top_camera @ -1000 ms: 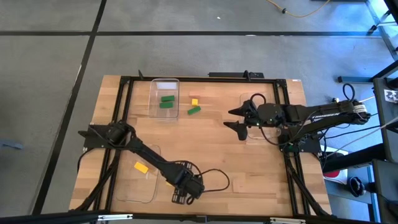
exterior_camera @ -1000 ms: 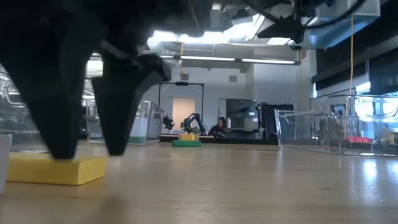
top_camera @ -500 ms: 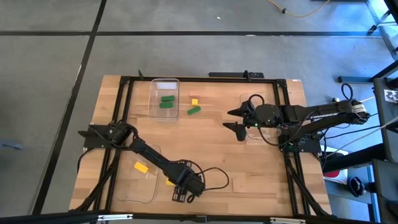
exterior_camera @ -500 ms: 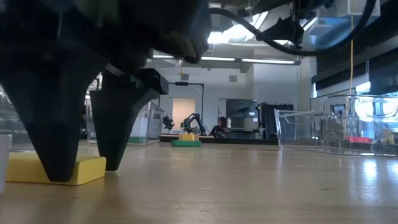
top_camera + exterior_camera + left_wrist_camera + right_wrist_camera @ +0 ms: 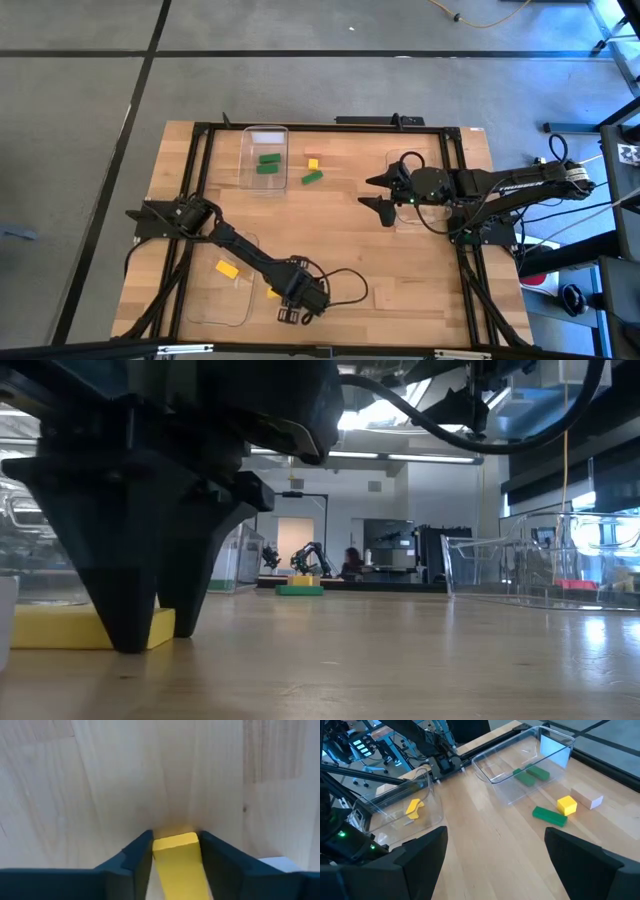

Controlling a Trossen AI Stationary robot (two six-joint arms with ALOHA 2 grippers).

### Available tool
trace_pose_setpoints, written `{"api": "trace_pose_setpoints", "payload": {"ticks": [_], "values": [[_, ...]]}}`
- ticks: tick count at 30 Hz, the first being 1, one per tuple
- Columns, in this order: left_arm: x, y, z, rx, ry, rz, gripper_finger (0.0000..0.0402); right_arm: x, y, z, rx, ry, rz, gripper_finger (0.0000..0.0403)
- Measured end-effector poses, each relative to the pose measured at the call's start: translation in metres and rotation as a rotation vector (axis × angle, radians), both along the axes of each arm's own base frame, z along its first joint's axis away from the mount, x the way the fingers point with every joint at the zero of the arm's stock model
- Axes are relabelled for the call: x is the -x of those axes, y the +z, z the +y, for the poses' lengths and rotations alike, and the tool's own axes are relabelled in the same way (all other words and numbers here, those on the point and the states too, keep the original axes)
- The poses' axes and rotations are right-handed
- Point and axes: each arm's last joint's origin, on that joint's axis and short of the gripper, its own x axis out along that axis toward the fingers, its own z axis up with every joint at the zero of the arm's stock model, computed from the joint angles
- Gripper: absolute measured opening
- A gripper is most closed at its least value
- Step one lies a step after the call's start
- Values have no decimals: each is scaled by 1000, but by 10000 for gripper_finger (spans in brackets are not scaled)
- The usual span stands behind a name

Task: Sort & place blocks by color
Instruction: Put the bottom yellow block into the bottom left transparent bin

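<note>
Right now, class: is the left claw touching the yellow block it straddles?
Touching. In the left wrist view, both fingers press against the yellow block, no gap showing.

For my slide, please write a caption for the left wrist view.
Left hand lowered onto the wooden table, its fingers flanking a yellow block.

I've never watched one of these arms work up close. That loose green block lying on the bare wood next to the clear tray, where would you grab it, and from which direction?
Grip the loose green block across its narrow width, on the two long side faces, coming straight down from above. It lies flat on the table and is long and slim, so only the short span fits between fingers. The small yellow cube sits close to one end, so stay near the middle.
</note>
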Motion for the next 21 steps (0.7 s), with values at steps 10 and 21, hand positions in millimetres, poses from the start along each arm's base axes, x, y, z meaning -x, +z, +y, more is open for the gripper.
{"api": "trace_pose_setpoints", "payload": {"ticks": [10,21], "values": [[-3,2,7,8,16,1,114,0,0,0,0,0,0,335],[-9,55,45,5,78,-137,114,0,0,0,0,0,-1,335]]}}
